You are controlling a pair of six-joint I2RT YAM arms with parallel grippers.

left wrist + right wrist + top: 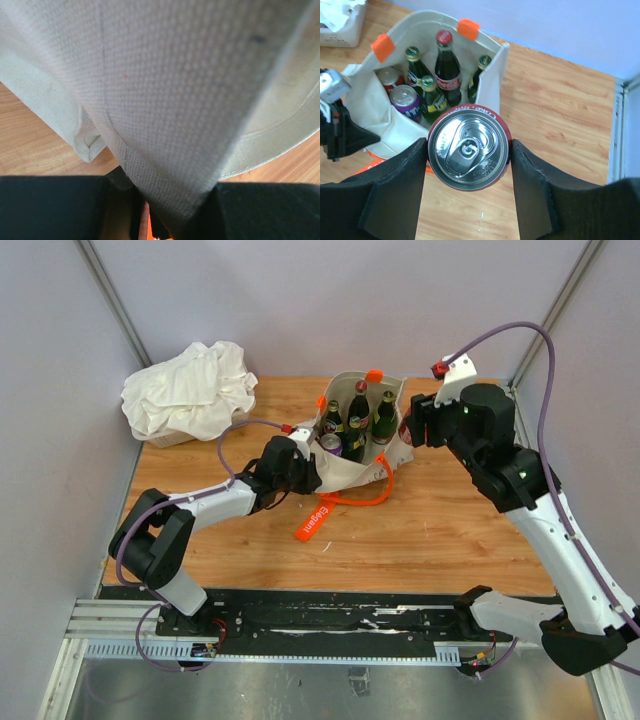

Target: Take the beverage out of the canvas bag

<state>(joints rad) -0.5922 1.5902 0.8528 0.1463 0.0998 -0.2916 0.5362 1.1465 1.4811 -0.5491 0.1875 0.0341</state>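
While I watched the feeds, the right gripper (468, 150) was clamped on a red-rimmed can (468, 147), one black finger (395, 195) pressed to each side and the silver top with its pull tab facing the wrist camera. That can sat outside the mouth of the canvas bag (355, 455), just beside the bag's right-hand rim. I could not tell how high above the rim it hung. Inside the bag stood a dark cola bottle (447, 70) with a red cap, three green bottles (432, 97) around it, and a purple can (406, 100) touching another can (390, 77) against the bag's left wall. Two orange handle tabs (382, 46) showed on the bag's rim, and an orange strap (345, 500) trailed onto the wooden table (450, 530) just in front of the bag. The left gripper (300, 465) sat at the bag's left wall. In its wrist view a fold of the beige cloth ran down between the two fingers (50, 210), so I read it as closed tight on the bag. A white cloth bundle (190, 385) lay well apart from the bag, off to its far left.
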